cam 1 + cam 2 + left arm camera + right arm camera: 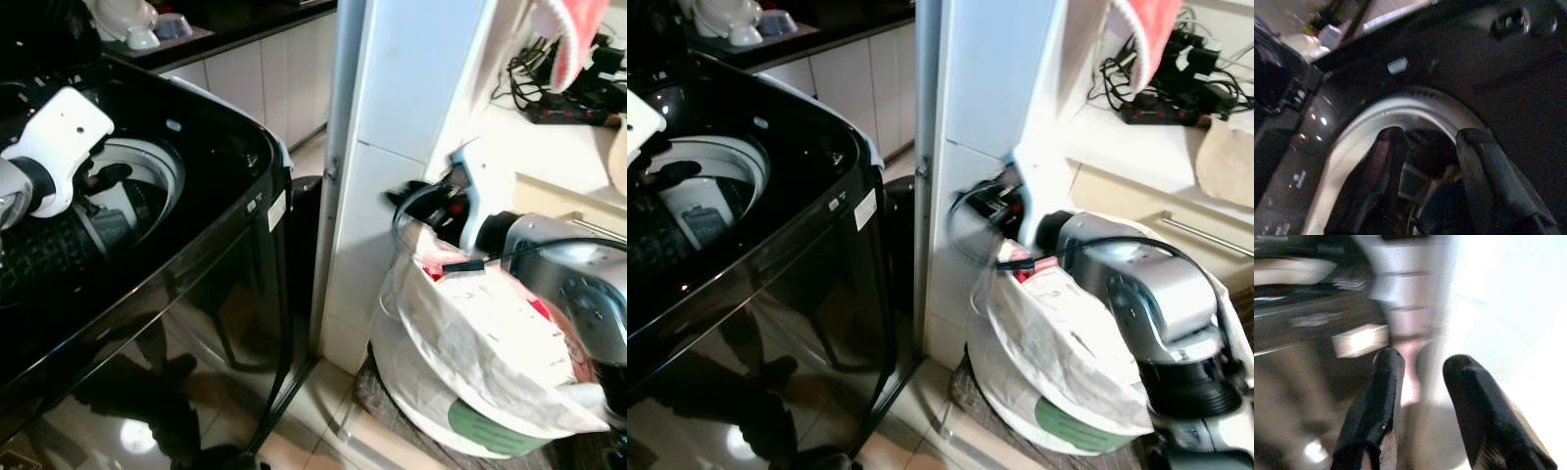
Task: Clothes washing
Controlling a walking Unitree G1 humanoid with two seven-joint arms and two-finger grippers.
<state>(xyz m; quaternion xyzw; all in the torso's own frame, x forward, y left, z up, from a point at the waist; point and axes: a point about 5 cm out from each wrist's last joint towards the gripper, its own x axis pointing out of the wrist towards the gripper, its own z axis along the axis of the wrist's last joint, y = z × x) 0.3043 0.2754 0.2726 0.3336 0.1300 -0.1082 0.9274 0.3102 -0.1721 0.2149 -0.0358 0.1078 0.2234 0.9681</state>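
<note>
A black top-loading washing machine (186, 264) is standing on the left with its lid up and its pale drum opening (147, 181) exposed. The left gripper (1425, 186) is hanging over that opening, its fingers (1376, 181) spread apart and holding nothing, with dark shapes lying down in the drum between them. On the right, near a white pillar (392, 147), a white laundry bag (480, 352) is sitting on a low stool with something red (436, 264) showing at its mouth; that is where the remaining clothes appear to be waiting. The right gripper (1422, 401) is blurring above the bag mouth, close to the pillar, which suggests the arm is travelling. Its fingers (1376, 406) are parted and nothing is pinched between them.

Farther back, a dark countertop (225, 29) is carrying white bowls (127, 20), and at far right a power strip (568, 108) with tangled cables is lying on a pale surface below a hanging pink cloth (578, 39).

The step in hand looks like loading: the right arm is heading for the bag to fetch a garment. The next move probably calls for lowering the spread fingers into the bag mouth, pinching a fold of cloth, then swinging it left past the pillar and over the drum without snagging the bag rim.
</note>
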